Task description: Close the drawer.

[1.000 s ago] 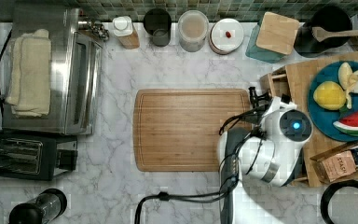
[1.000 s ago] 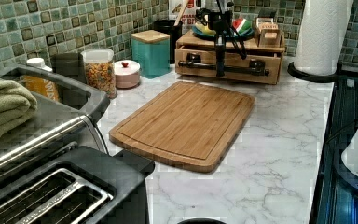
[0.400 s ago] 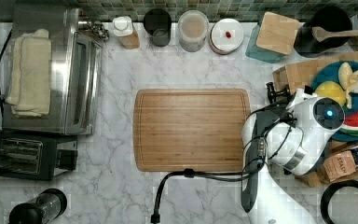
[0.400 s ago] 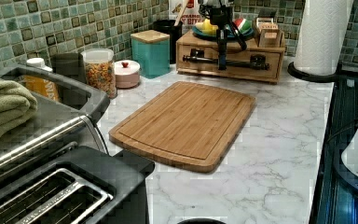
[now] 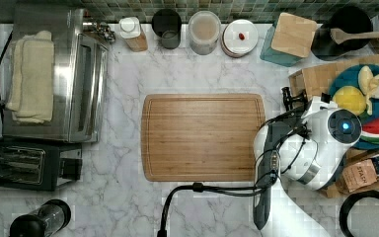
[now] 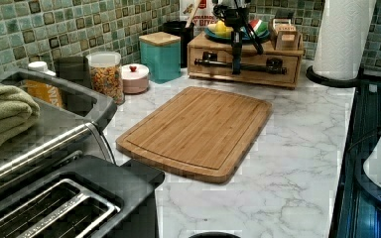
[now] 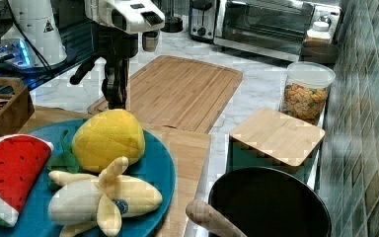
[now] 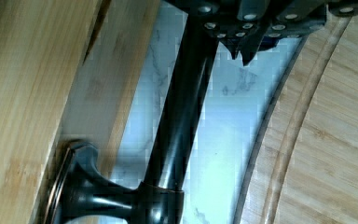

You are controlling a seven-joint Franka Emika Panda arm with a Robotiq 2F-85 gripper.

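Drawer (image 6: 248, 67) pushed in, flush, black-handled.

drawer (image 8: 23, 93) front, black bar handle (image 8: 177, 121); cutting board (image 8: 326, 140) beside

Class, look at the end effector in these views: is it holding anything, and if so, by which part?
It is holding nothing. The end effector sits at the drawer, right by its dark bar handle, but it does not grip that handle.

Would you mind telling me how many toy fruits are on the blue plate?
3: a yellow pineapple nearest the cutting board, a banana toward the black pot, and a watermelon slice at the right view's left. More may be hidden.
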